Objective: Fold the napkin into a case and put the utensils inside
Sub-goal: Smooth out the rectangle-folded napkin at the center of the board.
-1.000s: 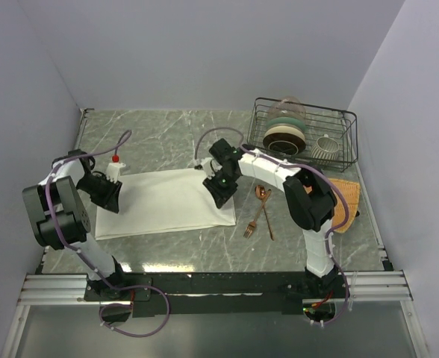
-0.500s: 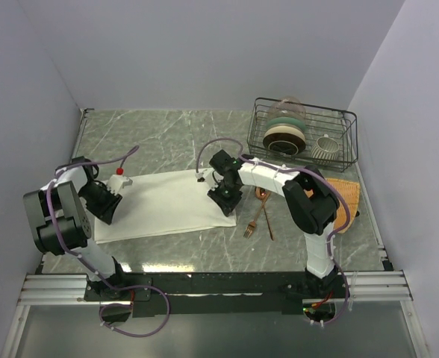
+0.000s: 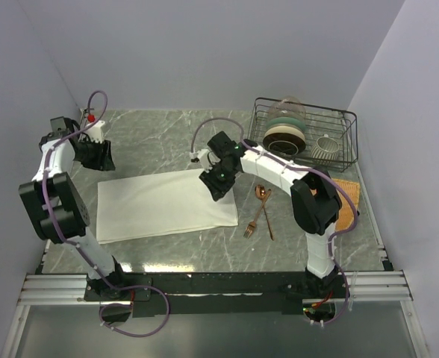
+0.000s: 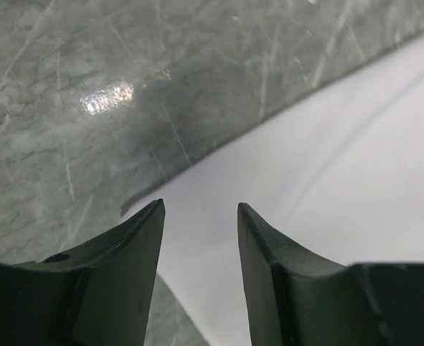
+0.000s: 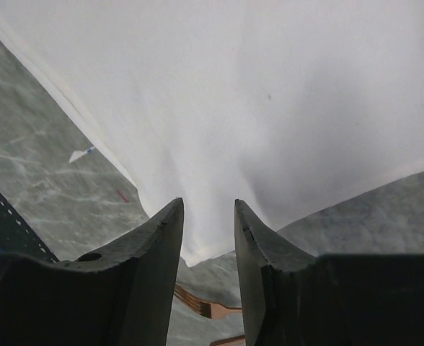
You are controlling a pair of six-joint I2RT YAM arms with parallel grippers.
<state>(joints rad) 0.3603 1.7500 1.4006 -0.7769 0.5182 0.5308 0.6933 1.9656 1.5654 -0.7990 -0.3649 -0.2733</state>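
Note:
The cream-white napkin (image 3: 163, 205) lies flat on the marble table as a wide rectangle. My left gripper (image 3: 100, 158) hangs open above and behind the napkin's far left corner. In the left wrist view the left gripper (image 4: 201, 209) has an empty gap, with the napkin (image 4: 342, 180) below it. My right gripper (image 3: 218, 189) is over the napkin's right edge. In the right wrist view the right gripper (image 5: 208, 205) is open, the napkin (image 5: 255, 108) corner showing between its tips, unpinched. The copper fork (image 3: 253, 221) and spoon (image 3: 261, 192) lie crossed just right of the napkin; the fork's (image 5: 205, 306) tines show in that view.
A black wire dish rack (image 3: 352, 142) with plates and a bowl stands at the back right. An orange woven mat (image 3: 346, 201) lies by the right wall, partly behind the right arm. Walls close in on the left and right.
My left gripper let go of the napkin's left edge, opened, and rose toward the back left corner. My right gripper opened wider and shifted slightly back. The napkin has settled flat.

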